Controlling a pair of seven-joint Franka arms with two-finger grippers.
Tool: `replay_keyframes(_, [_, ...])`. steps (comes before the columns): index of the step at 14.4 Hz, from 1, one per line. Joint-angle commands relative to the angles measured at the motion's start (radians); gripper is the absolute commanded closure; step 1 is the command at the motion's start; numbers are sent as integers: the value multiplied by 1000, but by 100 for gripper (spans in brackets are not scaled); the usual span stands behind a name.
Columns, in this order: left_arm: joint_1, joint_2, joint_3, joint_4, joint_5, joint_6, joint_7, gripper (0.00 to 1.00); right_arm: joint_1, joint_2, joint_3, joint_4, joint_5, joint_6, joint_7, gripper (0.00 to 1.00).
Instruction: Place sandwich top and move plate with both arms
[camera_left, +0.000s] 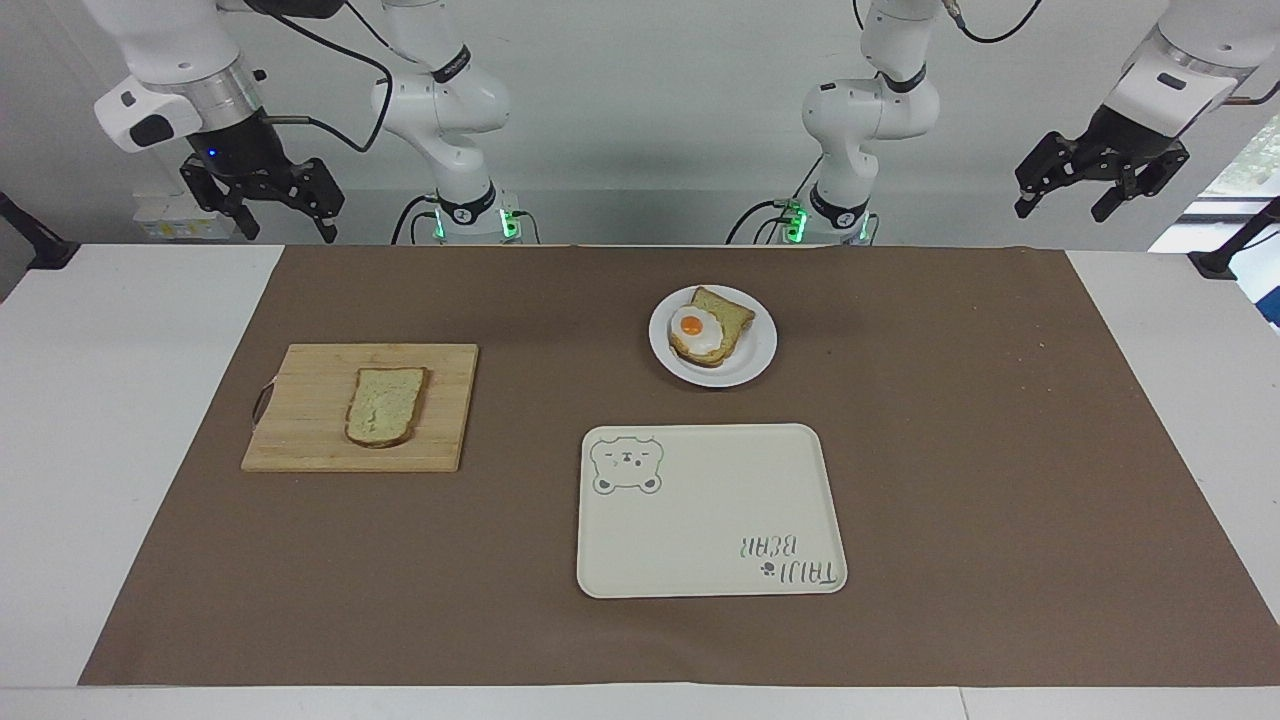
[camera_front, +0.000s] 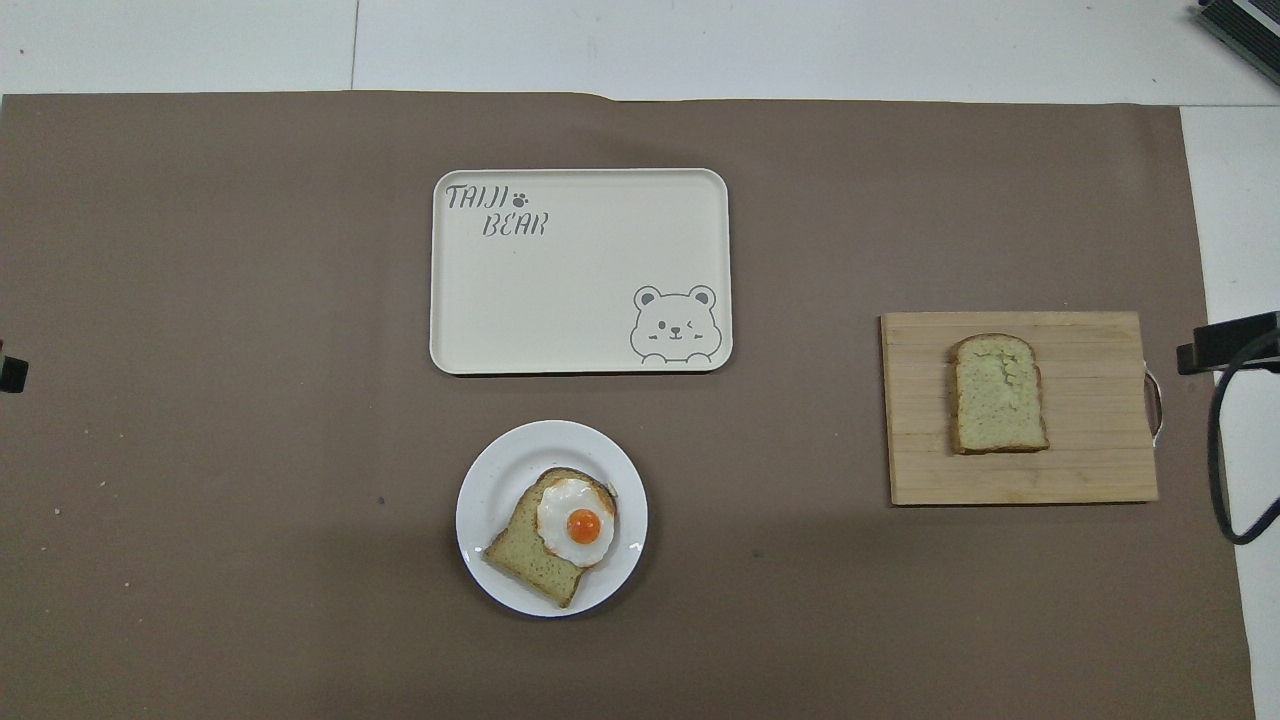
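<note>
The sandwich top (camera_left: 385, 405) (camera_front: 997, 393) is a bare, pale, green-flecked slice lying flat on a wooden cutting board (camera_left: 300, 440) (camera_front: 1090, 470) toward the right arm's end of the table. The small white plate (camera_left: 745, 362) (camera_front: 500, 480) sits near the robots at mid-table and carries a bread slice with a fried egg (camera_left: 697, 330) (camera_front: 577, 522). My right gripper (camera_left: 267, 205) hangs open in the air over the table's edge at the right arm's end, well apart from the board. My left gripper (camera_left: 1090, 190) hangs open, high off the other end of the table. Neither holds anything.
A cream rectangular tray with a bear drawing (camera_left: 710, 520) (camera_front: 560, 300) lies farther from the robots than the plate. A brown mat (camera_left: 950, 450) covers most of the white table. A black cable (camera_front: 1225, 480) loops at the table's edge by the board.
</note>
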Motion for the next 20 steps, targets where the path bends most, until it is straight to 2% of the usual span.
replay_keyframes(1, [10,-17,-6,-13,1,-8,3,0,-5,-20,5,-25,-1,7,-24,0])
replay_keyframes(9, [10,-17,-6,-13,1,-8,3,0,-5,-22,5,-27,-1,7,-23,0])
replay_keyframes(12, [10,-17,-6,-13,1,-8,3,0,-14,-54,5,-84,-1,22,-18,0])
replay_keyframes(20, [10,-17,-6,-13,1,-9,3,0,-19,-51,-6,-87,-1,39,-29,0])
